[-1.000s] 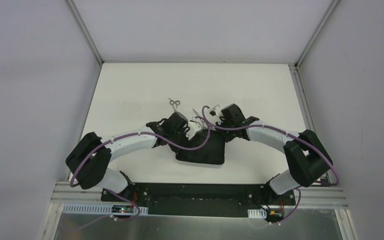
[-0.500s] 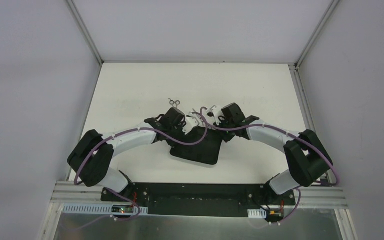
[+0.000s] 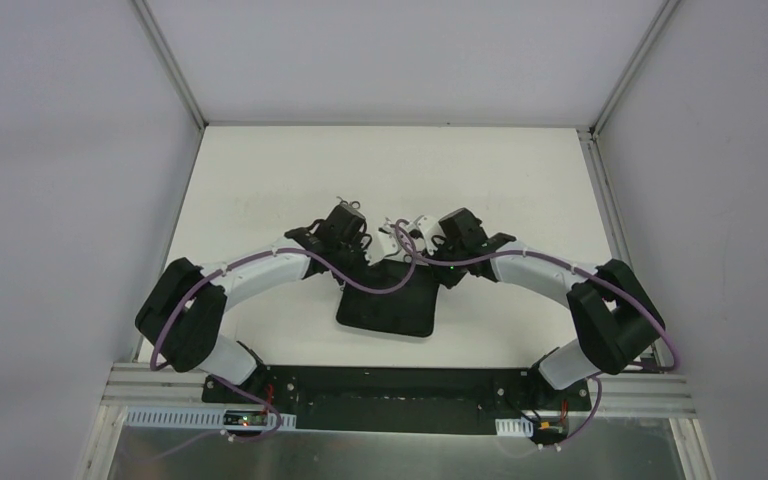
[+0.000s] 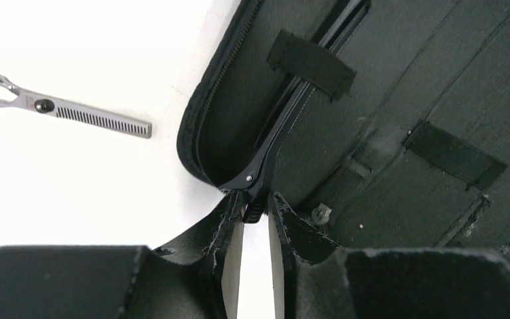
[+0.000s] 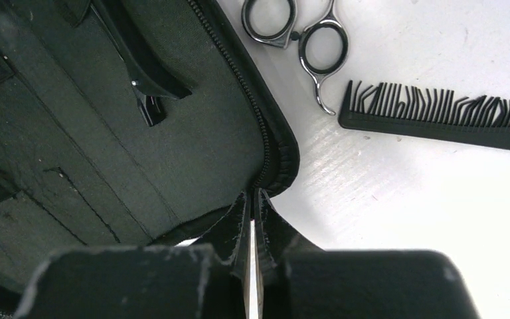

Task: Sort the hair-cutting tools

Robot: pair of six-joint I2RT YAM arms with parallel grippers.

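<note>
Black clip (image 4: 280, 129) — lies in the open case (image 4: 405, 66), tail between left claw (image 4: 254, 209) tips, long axis slanting ahead and to the right; claw narrow, grip cannot be told. Right claw (image 5: 253, 199) — pinches case rim.

In case (image 4: 405, 80): clip (image 4: 285, 119); beside it on table (image 3: 260, 170): scissors (image 4: 73, 115), comb (image 5: 438, 121).

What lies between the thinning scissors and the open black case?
Only bare white table, seen in the left wrist view, separates the thinning scissors from the case.
</note>
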